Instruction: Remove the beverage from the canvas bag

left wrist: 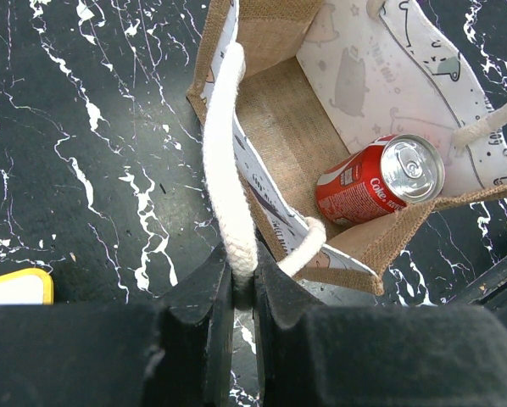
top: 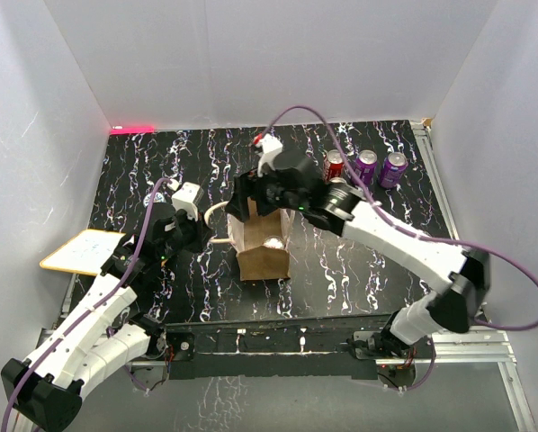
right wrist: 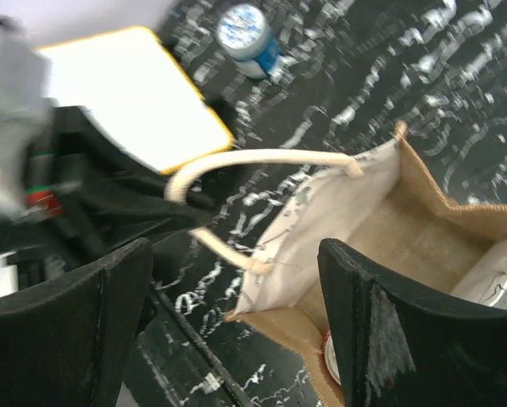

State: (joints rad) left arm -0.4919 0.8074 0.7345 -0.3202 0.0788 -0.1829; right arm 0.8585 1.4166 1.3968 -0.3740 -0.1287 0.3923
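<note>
Standing upright on the black marbled table, the canvas bag has its mouth spread into an open rectangle, with the rim edges bowed outward. Inside it, the red cola can lies tilted in one corner. Its silver top faces up and its side rests against the tan end wall, and bare woven floor stretches from it toward the bag's opposite end.

The left gripper sits just outside the bag's left rim. Its jaws are clenched on the cream handle, which runs taut along that edge and holds the wall out.

The right gripper hovers above the bag's mouth with its fingers spread wide and nothing between them. One finger is over the interior and the other is outside the rim on the handle side.

Behind the bag and to its right, three cans stand in a row, well apart from it. The yellow-edged white board lies flat to the bag's left, beyond the left arm. Open tabletop shows in front of the bag and along its right side.
</note>
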